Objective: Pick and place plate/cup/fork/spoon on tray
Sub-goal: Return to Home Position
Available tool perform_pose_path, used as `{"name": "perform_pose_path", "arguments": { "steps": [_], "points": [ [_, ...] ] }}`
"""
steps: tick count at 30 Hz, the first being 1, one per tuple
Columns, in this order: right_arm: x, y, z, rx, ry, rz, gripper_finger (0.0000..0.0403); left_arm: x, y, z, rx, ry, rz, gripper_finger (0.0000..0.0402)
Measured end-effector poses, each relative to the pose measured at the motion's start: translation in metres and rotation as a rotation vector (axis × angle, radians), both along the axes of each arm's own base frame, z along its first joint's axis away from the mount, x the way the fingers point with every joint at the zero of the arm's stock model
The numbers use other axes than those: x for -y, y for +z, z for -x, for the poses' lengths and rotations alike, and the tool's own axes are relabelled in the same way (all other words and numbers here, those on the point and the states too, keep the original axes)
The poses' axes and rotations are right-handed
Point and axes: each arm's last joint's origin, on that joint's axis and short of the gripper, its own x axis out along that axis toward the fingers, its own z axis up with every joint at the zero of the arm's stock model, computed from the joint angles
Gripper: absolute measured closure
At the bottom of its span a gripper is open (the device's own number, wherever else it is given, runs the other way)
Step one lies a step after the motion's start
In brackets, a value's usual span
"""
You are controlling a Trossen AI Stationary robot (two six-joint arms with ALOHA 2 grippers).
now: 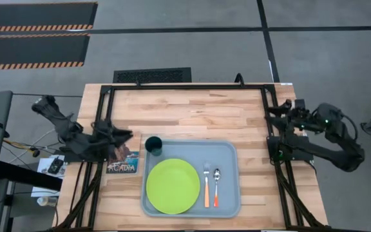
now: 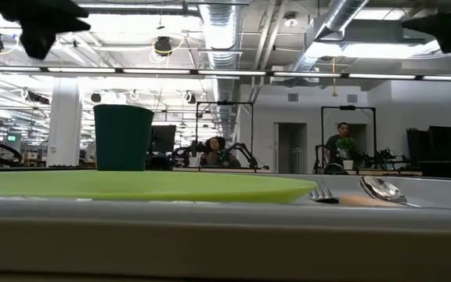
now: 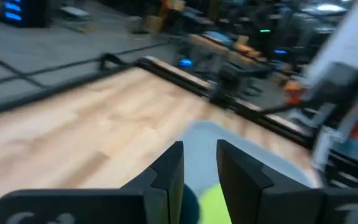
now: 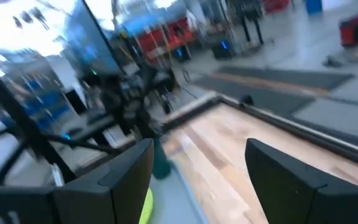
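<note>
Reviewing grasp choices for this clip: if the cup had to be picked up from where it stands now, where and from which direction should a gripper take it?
Grip the cup by its rim or upper wall, coming straight down from above. It stands upright with its mouth open at the tray's corner, and the plate lies close beside it, crowding a low sideways approach.

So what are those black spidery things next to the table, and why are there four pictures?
They are two robot arms, each ending in a claw. One picture looks down from above, one peeks across the table, and two come from cameras on the arms' wrists. On the wooden table sits a grey tray holding a green plate, a fork and a spoon. A dark cup stands at the tray's corner. The left claw hovers beside the cup; the right claw waits at the table's edge. Both hold nothing.
</note>
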Motion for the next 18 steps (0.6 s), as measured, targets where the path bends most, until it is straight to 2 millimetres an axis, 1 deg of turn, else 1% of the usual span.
{"name": "perform_pose_path", "arguments": {
  "steps": [1, 2, 4, 6, 7, 9, 12, 15, 18],
  "points": [
    [0.0, -0.005, 0.0, 0.016, 0.003, 0.002, 0.0121, 0.001, -0.008, 0.001, 0.019, -0.031, 0.01, 0.0319],
    [0.001, -0.008, -0.004, 0.015, 0.016, -0.005, 0.0121, 0.001, -0.015, 0.001, 0.041, -0.054, 0.02, 0.0319],
    [0.002, -0.014, -0.007, -0.034, 0.034, -0.022, 0.0121, 0.001, -0.024, 0.005, 0.084, -0.104, 0.033, 0.0319],
    [0.004, -0.01, -0.013, 0.006, 0.044, 0.019, 0.0121, -0.002, -0.028, 0.01, 0.136, -0.136, 0.038, 0.0319],
    [0.005, -0.012, -0.016, 0.014, 0.058, 0.026, 0.0121, -0.003, -0.029, 0.013, 0.156, -0.148, 0.034, 0.0319],
    [0.006, -0.023, -0.02, -0.01, 0.074, 0.016, 0.0121, -0.005, -0.033, 0.017, 0.202, -0.184, 0.032, 0.0319],
    [0.007, -0.028, -0.025, 0.041, 0.104, 0.042, 0.0121, -0.004, -0.042, 0.021, 0.266, -0.306, 0.001, 0.0319],
    [0.008, -0.042, -0.034, 0.008, 0.155, 0.032, 0.0121, 0.003, -0.051, 0.019, 0.303, -0.429, -0.031, 0.0319],
    [0.01, -0.052, -0.044, 0.068, 0.195, 0.046, 0.0121, 0.007, -0.063, 0.017, 0.299, -0.469, -0.048, 0.0319]
  ]
}}
